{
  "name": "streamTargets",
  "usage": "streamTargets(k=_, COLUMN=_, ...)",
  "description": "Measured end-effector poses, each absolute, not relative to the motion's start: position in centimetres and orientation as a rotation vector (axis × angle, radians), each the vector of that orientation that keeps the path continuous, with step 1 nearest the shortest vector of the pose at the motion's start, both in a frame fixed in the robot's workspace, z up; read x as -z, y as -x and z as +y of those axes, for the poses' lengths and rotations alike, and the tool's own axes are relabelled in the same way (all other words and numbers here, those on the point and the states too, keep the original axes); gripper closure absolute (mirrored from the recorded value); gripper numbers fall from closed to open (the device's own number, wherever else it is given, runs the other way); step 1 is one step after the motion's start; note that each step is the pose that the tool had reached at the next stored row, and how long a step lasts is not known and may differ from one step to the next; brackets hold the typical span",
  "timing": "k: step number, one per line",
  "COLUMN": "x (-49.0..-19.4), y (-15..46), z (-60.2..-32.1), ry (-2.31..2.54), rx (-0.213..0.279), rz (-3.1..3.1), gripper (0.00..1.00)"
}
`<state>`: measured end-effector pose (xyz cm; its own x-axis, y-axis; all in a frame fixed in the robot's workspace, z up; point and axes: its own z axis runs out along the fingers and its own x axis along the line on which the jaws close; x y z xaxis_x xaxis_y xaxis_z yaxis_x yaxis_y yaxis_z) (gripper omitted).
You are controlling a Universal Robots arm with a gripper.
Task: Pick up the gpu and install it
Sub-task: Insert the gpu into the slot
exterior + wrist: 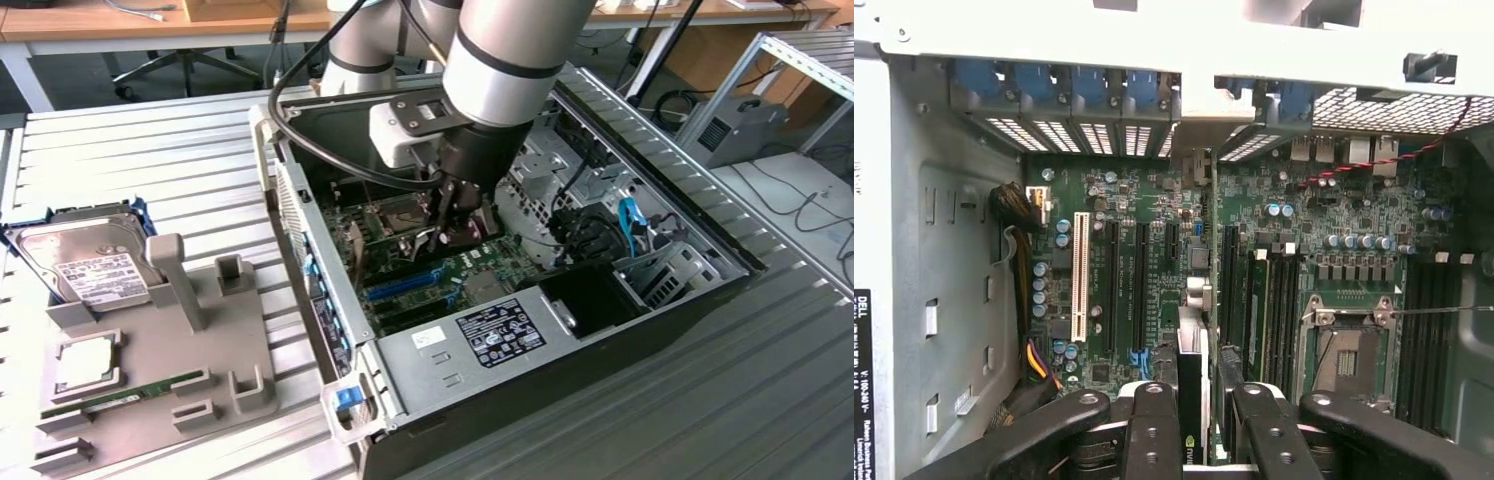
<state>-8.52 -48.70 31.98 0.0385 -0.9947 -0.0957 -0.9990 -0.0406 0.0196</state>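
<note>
- One tool [451,228] pinches the gpu [1192,400] edge-on, upright, so it can meet a slot.
- Both hang inside the open computer case [320,250], just above the motherboard [1144,200].

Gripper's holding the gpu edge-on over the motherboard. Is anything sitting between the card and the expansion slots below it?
Nothing visible does. The gpu hangs edge-on in the gripper above the motherboard, and the long slots beside its lower edge look bare. The bundled cables stay off against the case wall.

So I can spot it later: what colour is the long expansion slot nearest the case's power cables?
White, clearest in the wrist view.
</note>
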Motion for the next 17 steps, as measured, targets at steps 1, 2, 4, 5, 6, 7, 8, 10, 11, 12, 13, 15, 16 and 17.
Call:
streamTargets(k=1, x=-31.96, y=8.52, z=-48.7, ry=2.224, rx=-0.128, rz=2.141, gripper=0.74)
streamTargets(k=2, x=-31.95, y=8.52, z=-48.7, ry=2.222, rx=-0.128, rz=2.142, gripper=0.74)
streamTargets(k=4, x=-31.9, y=8.52, z=-48.7, ry=2.22, rx=-0.128, rz=2.144, gripper=0.74)
streamTargets(k=5, x=-31.88, y=8.52, z=-48.7, ry=2.219, rx=-0.128, rz=2.146, gripper=0.74)
streamTargets(k=6, x=-31.84, y=8.52, z=-48.7, ry=2.217, rx=-0.128, rz=2.147, gripper=0.74)
streamTargets(k=7, x=-31.82, y=8.52, z=-48.7, ry=2.216, rx=-0.128, rz=2.148, gripper=0.74)
streamTargets(k=8, x=-31.79, y=8.52, z=-48.7, ry=2.215, rx=-0.127, rz=2.149, gripper=0.74)
streamTargets(k=10, x=-31.73, y=8.52, z=-48.7, ry=2.213, rx=-0.127, rz=2.151, gripper=0.74)
streamTargets(k=11, x=-31.7, y=8.52, z=-48.7, ry=2.212, rx=-0.127, rz=2.152, gripper=0.74)
streamTargets(k=12, x=-31.66, y=8.52, z=-48.7, ry=2.21, rx=-0.127, rz=2.154, gripper=0.74)
streamTargets(k=13, x=-31.63, y=8.52, z=-48.71, ry=2.209, rx=-0.127, rz=2.155, gripper=0.74)
streamTargets(k=15, x=-31.54, y=8.52, z=-48.71, ry=2.205, rx=-0.127, rz=2.159, gripper=0.74)
streamTargets(k=16, x=-31.5, y=8.52, z=-48.71, ry=2.203, rx=-0.127, rz=2.16, gripper=0.74)
streamTargets(k=17, x=-31.47, y=8.52, z=-48.72, ry=2.202, rx=-0.127, rz=2.162, gripper=0.74)
